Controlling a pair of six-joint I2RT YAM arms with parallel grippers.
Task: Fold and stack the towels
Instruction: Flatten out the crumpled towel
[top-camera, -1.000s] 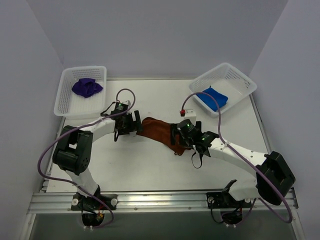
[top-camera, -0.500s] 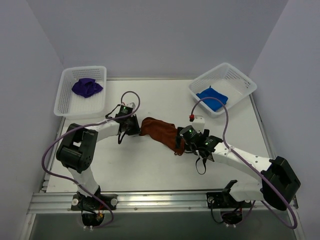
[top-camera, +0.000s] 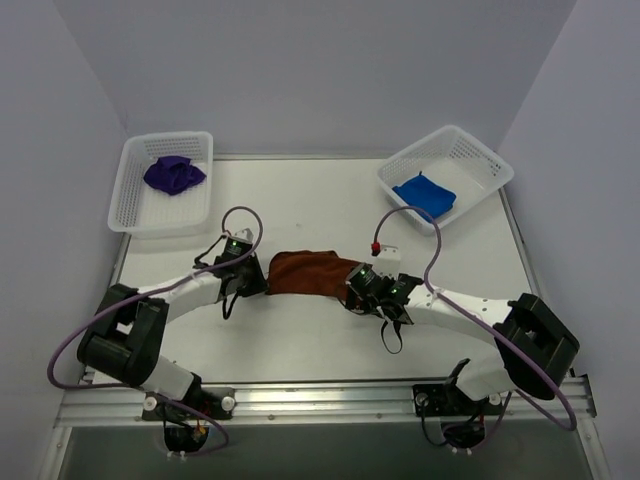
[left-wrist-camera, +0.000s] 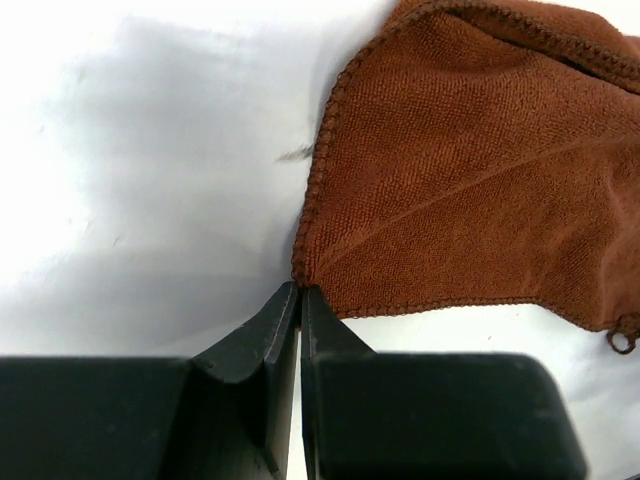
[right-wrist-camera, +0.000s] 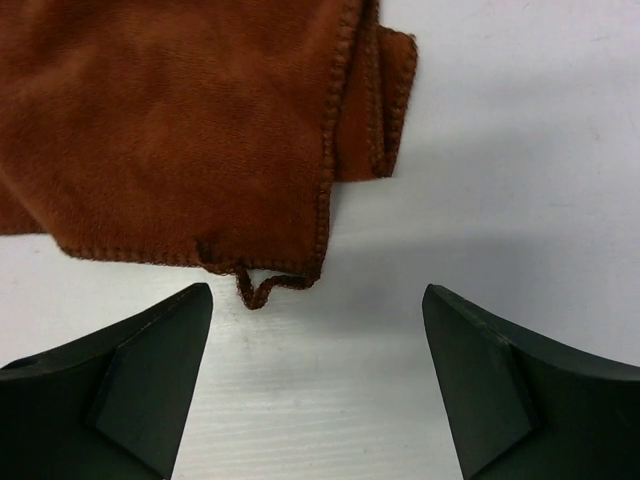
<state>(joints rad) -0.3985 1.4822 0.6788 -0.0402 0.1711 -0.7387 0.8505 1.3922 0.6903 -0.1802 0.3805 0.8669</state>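
The rust-brown towel (top-camera: 305, 272) lies bunched on the table (top-camera: 300, 340) between the two arms, a short, loosely doubled band running from 9 to 3 o'clock. It looks like light, limp terry with a stitched hem. It will probably sag and drag rather than hold a shape, and its nap should keep it from sliding out of a pinch. The hemmed corners are the places to take it, one in each gripper, so that it can be drawn flat.

The left gripper (left-wrist-camera: 300, 292) has its fingers pressed together. The towel's corner at the 9 o'clock end runs right into their tips and looks nipped there by the hem, though how deep the bite goes cannot be told. The right gripper (right-wrist-camera: 315, 300) stands wide at the other end. The corner there lies just ahead of it at 12 o'clock, untouched, and a small thread loop (right-wrist-camera: 257, 290) hangs from the hem down between the tips. That corner is doubled over, so a low, flat approach seems needed to catch it.

Farther off, a dark purple towel (top-camera: 173, 174) sits crumpled in the far-left basket (top-camera: 135, 215) at 10 o'clock. A bright blue towel (top-camera: 425, 192) lies in the far-right basket (top-camera: 480, 160) at 2 o'clock, both well apart from the grippers
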